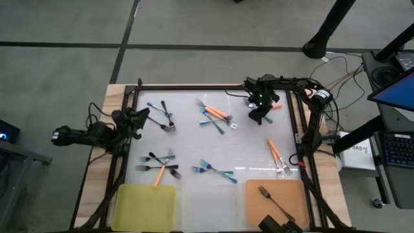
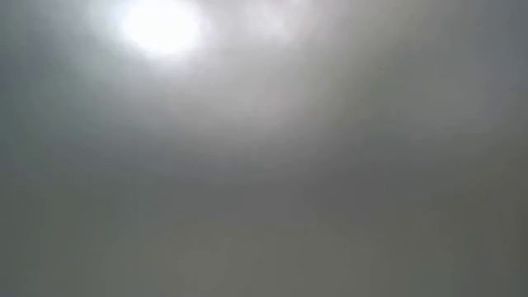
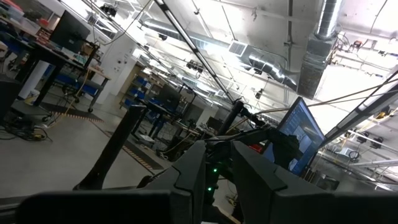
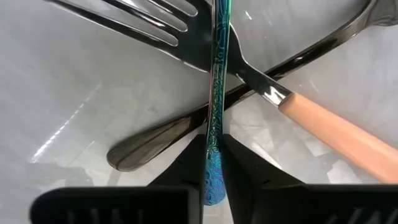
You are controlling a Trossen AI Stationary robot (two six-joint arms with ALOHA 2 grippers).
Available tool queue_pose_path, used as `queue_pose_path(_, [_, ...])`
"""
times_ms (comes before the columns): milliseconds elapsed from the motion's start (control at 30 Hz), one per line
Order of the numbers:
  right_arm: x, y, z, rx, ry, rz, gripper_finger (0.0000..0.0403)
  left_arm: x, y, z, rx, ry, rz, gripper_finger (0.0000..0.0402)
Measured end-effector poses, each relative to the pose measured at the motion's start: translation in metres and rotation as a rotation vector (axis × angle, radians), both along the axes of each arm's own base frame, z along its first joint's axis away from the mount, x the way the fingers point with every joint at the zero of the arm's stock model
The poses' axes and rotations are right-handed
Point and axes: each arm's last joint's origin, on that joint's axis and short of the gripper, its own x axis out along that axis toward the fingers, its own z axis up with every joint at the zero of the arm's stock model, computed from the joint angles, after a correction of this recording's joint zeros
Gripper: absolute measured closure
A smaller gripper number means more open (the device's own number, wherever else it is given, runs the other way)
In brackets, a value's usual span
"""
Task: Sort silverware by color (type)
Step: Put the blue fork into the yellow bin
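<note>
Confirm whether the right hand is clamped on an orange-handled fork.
No: the right hand pinches the iridescent blue-teal patterned metal handle, not the orange one.

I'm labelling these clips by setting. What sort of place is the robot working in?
Most likely a robotics lab or industrial workshop. The left wrist view shows an open ceiling with exposed ductwork, rows of workbenches and a monitor. From above, the table stands on a bare concrete floor.

Teal patterned fork handle (image 4: 215,124), orange-handled fork (image 4: 329,127).
</note>
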Motion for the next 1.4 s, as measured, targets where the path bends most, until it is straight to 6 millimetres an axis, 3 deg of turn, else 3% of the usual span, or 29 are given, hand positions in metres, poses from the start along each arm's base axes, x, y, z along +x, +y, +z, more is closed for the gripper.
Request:
queue_pose_path(267, [0.0001, 0.0005, 0.0001, 0.005, -0.002, 0.0, 0.0304, 0.0, 0.0, 0.0, 0.0, 0.0, 0.0, 0.034])
queue_pose_path(500, [0.0005, 0.0, 0.0003, -0.002, -0.008, 0.014, 0.0286, 0.0, 0.0, 0.0, 0.0, 0.0, 0.0, 0.034])
queue_pose_path(967, [0.0046, -0.0047, 0.0015, -0.05, -0.044, 0.021, 0.031, 0.0001, 0.0, -0.0001, 0.0, 0.001, 0.0, 0.034])
queue_pose_path(1400, [0.0037, -0.0032, 0.0, -0.034, -0.054, 0.003, 0.0361, 0.0001, 0.0, -0.0001, 0.0, 0.001, 0.0, 0.034])
